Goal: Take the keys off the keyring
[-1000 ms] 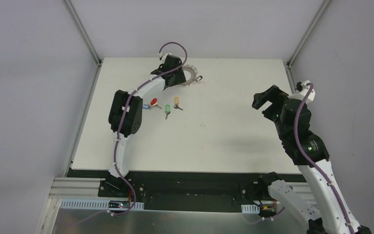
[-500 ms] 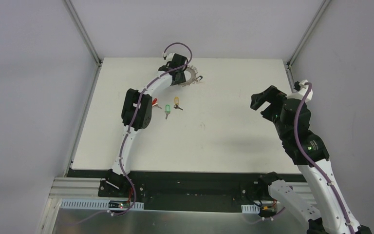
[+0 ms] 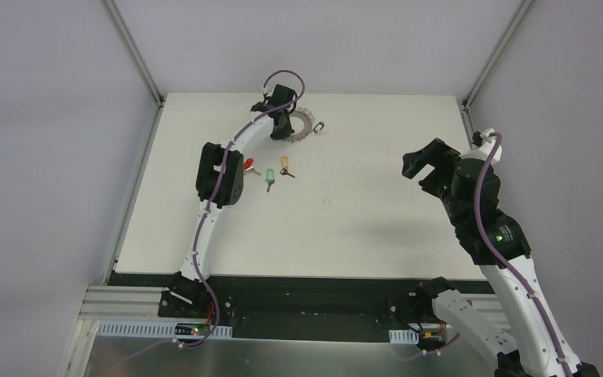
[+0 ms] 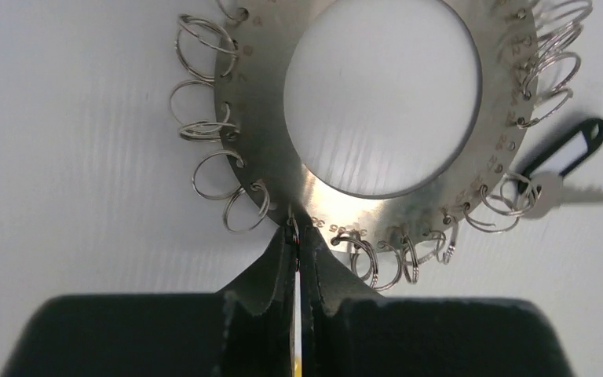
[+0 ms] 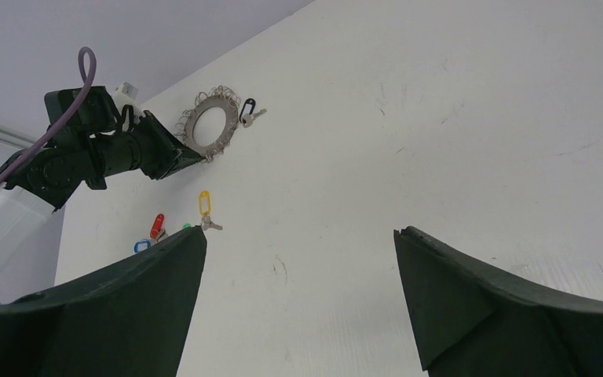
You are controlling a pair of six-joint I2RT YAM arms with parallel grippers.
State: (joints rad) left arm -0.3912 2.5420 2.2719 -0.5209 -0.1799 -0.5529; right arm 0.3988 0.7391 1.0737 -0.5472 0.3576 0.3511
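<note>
- Key with black tag (image 4: 563, 153) hangs on keyring (image 4: 259, 133) — off to the right of left tool (image 4: 294, 236).
- Left tool pinches the ring's rim; right tool (image 5: 298, 232) is wide, far away.

Tiny stamped numbers (image 4: 338, 229) along keyring (image 4: 261, 133) rim, illegible.

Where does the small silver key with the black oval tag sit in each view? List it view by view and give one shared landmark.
Top external: the small silver key with the black oval tag is in the upper middle of the picture.
Left wrist: the key is at the right edge, mid-height.
Right wrist: the key is upper left of centre.
Shared landmark: the large silvery metal keyring beside it.
</note>
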